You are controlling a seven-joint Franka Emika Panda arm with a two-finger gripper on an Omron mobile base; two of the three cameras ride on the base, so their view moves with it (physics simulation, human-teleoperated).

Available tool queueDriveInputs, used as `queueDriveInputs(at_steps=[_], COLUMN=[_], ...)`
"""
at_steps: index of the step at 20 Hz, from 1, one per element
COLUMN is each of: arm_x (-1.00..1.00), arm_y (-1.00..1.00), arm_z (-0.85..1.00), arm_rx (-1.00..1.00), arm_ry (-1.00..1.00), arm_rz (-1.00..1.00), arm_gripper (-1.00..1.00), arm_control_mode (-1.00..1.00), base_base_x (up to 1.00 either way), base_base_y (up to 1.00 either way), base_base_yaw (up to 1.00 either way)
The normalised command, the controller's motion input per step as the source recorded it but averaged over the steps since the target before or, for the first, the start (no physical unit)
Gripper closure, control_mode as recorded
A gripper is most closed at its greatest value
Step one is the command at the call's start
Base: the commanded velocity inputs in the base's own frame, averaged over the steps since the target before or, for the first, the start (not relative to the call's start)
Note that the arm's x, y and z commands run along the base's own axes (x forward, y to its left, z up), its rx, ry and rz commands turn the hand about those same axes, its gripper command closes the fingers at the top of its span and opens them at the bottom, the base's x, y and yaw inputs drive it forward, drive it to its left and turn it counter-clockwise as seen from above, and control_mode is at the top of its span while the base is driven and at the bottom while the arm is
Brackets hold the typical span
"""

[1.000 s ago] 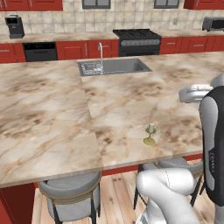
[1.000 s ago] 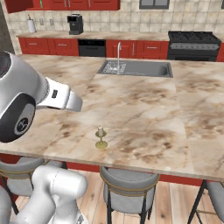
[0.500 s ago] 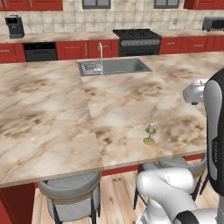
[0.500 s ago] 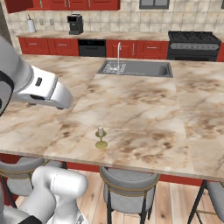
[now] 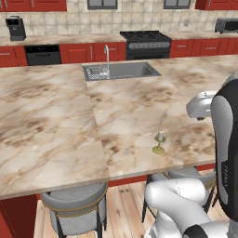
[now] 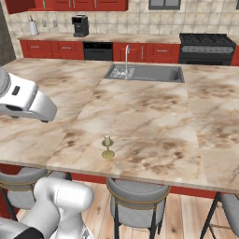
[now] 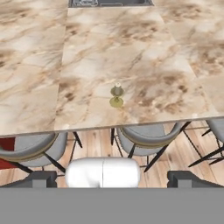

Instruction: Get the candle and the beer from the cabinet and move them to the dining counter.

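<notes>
In the hand view the gripper (image 7: 112,177) stands wide open with nothing between its dark fingertips (image 7: 41,178), one at each lower corner. It is held well back from the dining counter (image 7: 39,65), out past the near edge and above the stools, looking across the marbled top.

Straight ahead of it the candle (image 7: 116,95) stands upright on its brass holder, alone on the stone, a little in from the near edge — nothing touching it. The left base view shows the candle (image 5: 159,142) on the near right part of the dining counter (image 5: 46,121); the right base view has the candle (image 6: 108,147) near the front edge of the dining counter (image 6: 154,116), left of centre.

Between gripper and candle lie only the counter edge and the grey round stools (image 7: 146,135) tucked beneath it; one stool (image 6: 138,196) sits just below the candle's spot, another stool (image 5: 74,204) further along. Wooden floor shows under them.

Further out, the steel sink (image 5: 120,71) with its tap (image 5: 107,54) is set into the far side of the island, well apart from the candle. Beyond it, against the tiled wall — a black stove (image 6: 207,45), red drawers (image 6: 51,49), a dark dishwasher front (image 5: 42,55) and a coffee machine (image 6: 80,25) on the narrower counter.
</notes>
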Motion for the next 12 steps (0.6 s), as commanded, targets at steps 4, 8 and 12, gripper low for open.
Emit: queueDriveInputs(at_steps=[4, 8, 12], arm_x=[0.0, 0.0, 0.03], arm_y=[0.13, 0.0, 0.0], arm_z=[0.0, 0.0, -0.04], arm_rx=[0.0, 0.0, 0.0], arm_ry=[0.0, 0.0, 0.0], arm_rz=[0.03, 0.04, 0.03], arm_gripper=[-1.0, -1.0, -1.0], arm_control_mode=[-1.0, -1.0, -1.0], base_base_x=[0.0, 0.0, 0.0], base_base_y=[0.0, 0.0, 0.0], base_base_yaw=[0.0, 0.0, 0.0])
